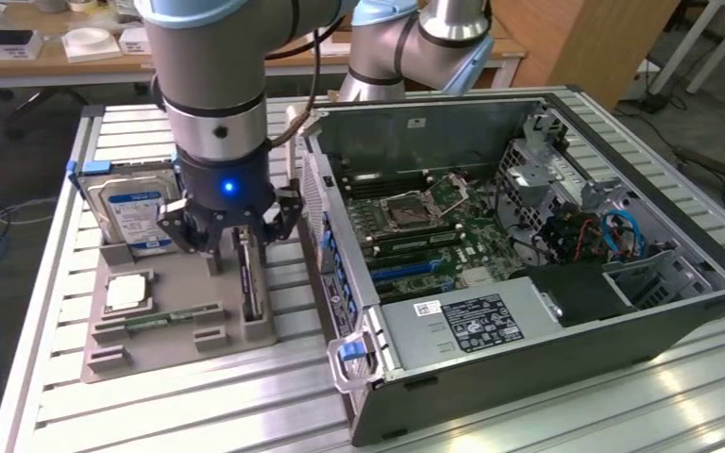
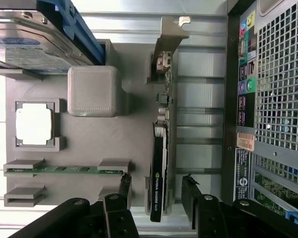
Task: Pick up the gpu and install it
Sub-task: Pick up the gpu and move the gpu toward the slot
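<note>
Exterior view. Slatted metal worktop (image 1: 186, 415) in a lab room, with desks and clutter behind. On it, towards this view's left, lay a grey holder tray (image 1: 174, 354). Just beside it on this view's right, an open computer case (image 1: 527, 359) lay on its side with its motherboard (image 1: 426, 226) exposed.
- The gpu (image 1: 250, 278) stood on edge in a slot at the tray's case-side edge, not yet lifted.
- The gripper (image 1: 230, 247) hung low over the near part of the card, jaws spread wide to either side of it.
- Judged stage: approach made, grasp not closed. Lift and install all left undone.
- Also on the tray: hard drive (image 1: 136, 212) upright at the far end, processor chip (image 1: 127, 294), memory stick (image 1: 167, 319).

Wrist view.
- The gpu (image 2: 159, 168) sat edge-on in its slot, its silver bracket (image 2: 169, 44) at the far end.
- The gripper (image 2: 156, 182) straddled the card. One of the fingers (image 2: 124, 188) showed a gap to the board, and the other likewise, so nothing was held.
- The memory stick (image 2: 64, 169) lay in its clips near one finger. A grey block (image 2: 93, 90), the chip (image 2: 35, 124) and the drive (image 2: 30, 39) sat further off.
- The case's rear panel (image 2: 268, 99) ran close along the card's other side, and likely leaves that finger little room
</note>
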Robot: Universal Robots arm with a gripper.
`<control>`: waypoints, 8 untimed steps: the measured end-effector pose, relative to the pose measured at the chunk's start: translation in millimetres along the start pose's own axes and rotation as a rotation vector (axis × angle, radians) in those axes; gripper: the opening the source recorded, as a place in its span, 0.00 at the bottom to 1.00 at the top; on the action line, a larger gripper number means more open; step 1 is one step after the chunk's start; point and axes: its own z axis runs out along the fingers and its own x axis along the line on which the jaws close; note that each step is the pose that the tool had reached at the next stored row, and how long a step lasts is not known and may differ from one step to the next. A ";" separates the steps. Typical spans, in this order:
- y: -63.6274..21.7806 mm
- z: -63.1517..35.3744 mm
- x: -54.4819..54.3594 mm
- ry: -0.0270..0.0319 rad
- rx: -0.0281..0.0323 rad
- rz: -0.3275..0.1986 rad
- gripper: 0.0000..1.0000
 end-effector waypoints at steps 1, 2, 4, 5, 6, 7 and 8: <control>-0.1 2.0 0.0 -0.0002 0.0000 0.000 0.53; -0.1 3.8 -0.1 -0.0003 0.0000 0.000 0.53; -0.3 7.4 -0.1 -0.0007 -0.0001 0.000 0.53; -0.3 9.2 -0.1 -0.0009 0.0000 0.000 0.53; -0.4 11.0 -0.1 -0.0010 0.0000 0.000 0.53; -0.4 12.9 -0.1 -0.0012 -0.0001 0.000 0.53; -0.5 14.7 -0.1 -0.0014 0.0000 0.000 0.53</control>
